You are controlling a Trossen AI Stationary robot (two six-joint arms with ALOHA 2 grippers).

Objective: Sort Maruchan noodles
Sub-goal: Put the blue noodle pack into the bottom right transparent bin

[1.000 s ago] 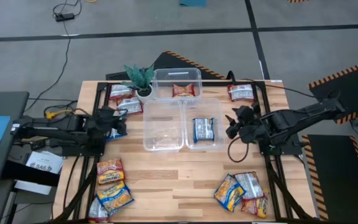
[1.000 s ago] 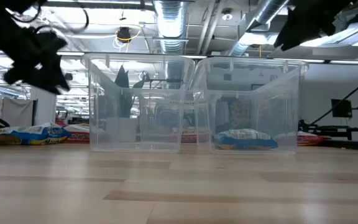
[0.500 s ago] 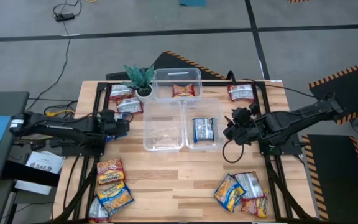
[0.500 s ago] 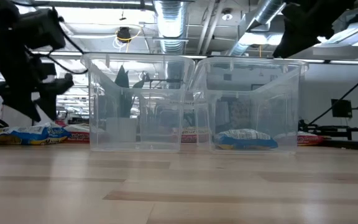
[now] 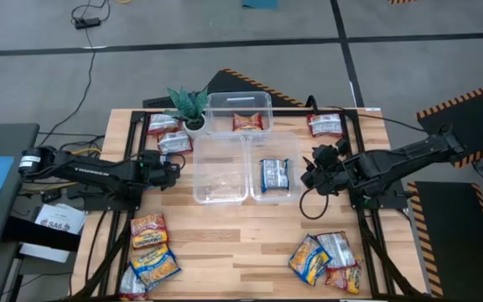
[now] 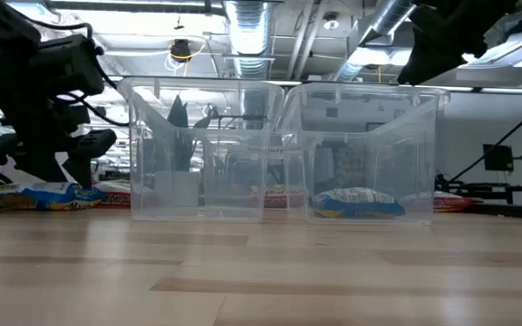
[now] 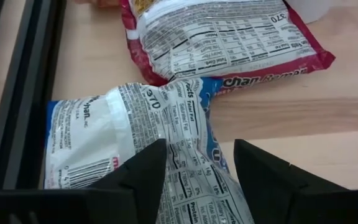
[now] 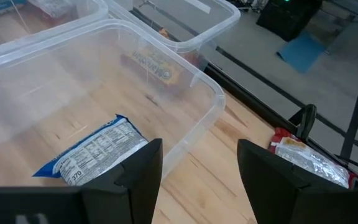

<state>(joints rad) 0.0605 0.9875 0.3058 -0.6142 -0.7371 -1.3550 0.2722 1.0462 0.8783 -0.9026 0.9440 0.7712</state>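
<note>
My left gripper (image 5: 169, 170) is open and low at the table's left side, over a blue-and-silver Maruchan packet (image 7: 104, 130) that lies flat on the wood. In the left wrist view its fingers (image 7: 148, 171) stand on either side of a raised crinkle of that packet. A red-and-silver packet (image 7: 222, 37) lies just beyond. My right gripper (image 5: 310, 173) is open and hovers beside the near right bin (image 5: 294, 195), which holds one blue-and-silver packet (image 5: 274, 174). The far bin (image 5: 239, 102) holds one reddish packet (image 5: 247, 122). My left gripper comes down on the blue-and-silver packet's crinkled middle (image 7: 188, 134) slanting from above, one finger on each side of it. Whether the fingers touch the wrapper I cannot tell. The packet lies on the table.
The near left bin (image 5: 199, 195) has no packet in it. Red-and-silver packets (image 5: 162, 124) and a potted plant (image 5: 189, 105) sit at the far left, one packet (image 5: 325, 125) at the far right. Yellow-orange packets (image 5: 151, 247) lie near left, a mixed pile (image 5: 324, 256) near right.
My left gripper has come down from above the table to just over the wood, onto the blue-and-silver packet. My right gripper has shifted slightly toward the bins and then held still.
</note>
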